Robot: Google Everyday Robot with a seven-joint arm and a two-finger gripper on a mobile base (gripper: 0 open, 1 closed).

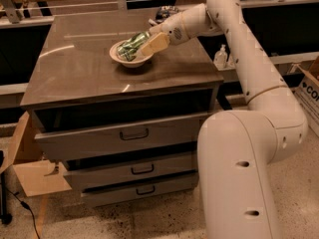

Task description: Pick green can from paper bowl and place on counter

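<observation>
The green can (130,43) lies tilted on its side in the off-white paper bowl (127,59), which sits on the counter (84,68) right of its middle. My gripper (152,44), with tan pads, reaches in from the right. It is over the bowl's right rim, right up against the can's right end. The can rests in the bowl.
A dark snack bag (167,12) lies on the counter behind my wrist. The counter tops a grey cabinet with three handled drawers (133,133). Small bottles (222,58) stand on a shelf to the right. Cardboard boxes sit on the floor at left (30,156) and right (309,91).
</observation>
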